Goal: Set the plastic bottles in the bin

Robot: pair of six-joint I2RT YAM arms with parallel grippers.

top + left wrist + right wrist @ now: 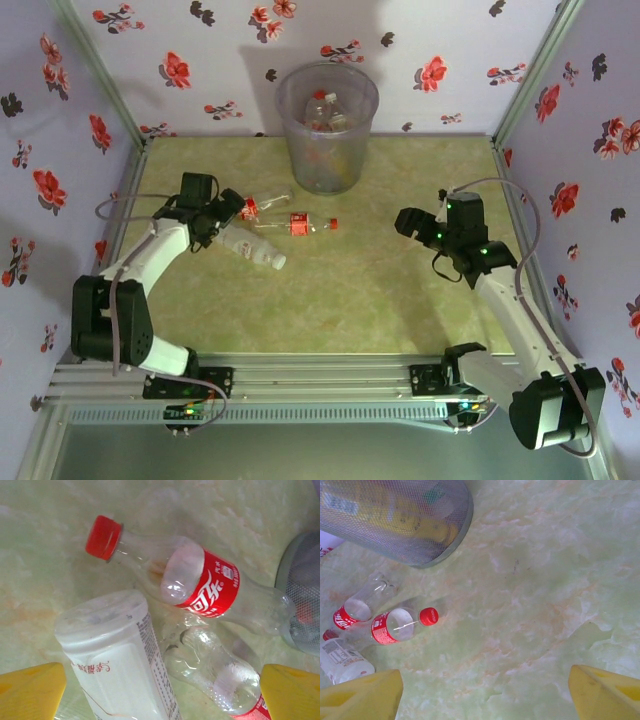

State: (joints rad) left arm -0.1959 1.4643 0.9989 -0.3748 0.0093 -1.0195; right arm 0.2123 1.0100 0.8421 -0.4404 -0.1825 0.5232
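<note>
Left fingers [30,692] wide apart, empty, straddling white bottle [117,650] and clear bottle [215,675] on surface [45,570]. Risk: closing catches both; one squirts out, rolls. Right fingers [360,700] apart, empty. Bin [300,160] at rear, part filled, well apart.

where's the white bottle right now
The white bottle lies left of centre in the top view, beside the left gripper, just nearer than the red-label bottles.

Soft overhead light is even in the top view; the bin [327,125] casts a dim shadow on the wall to its upper left. Both wrist views look bright and washed out; the left tool [162,692] and right tool [482,695] blur into yellow wedges at the bottom corners.
</note>
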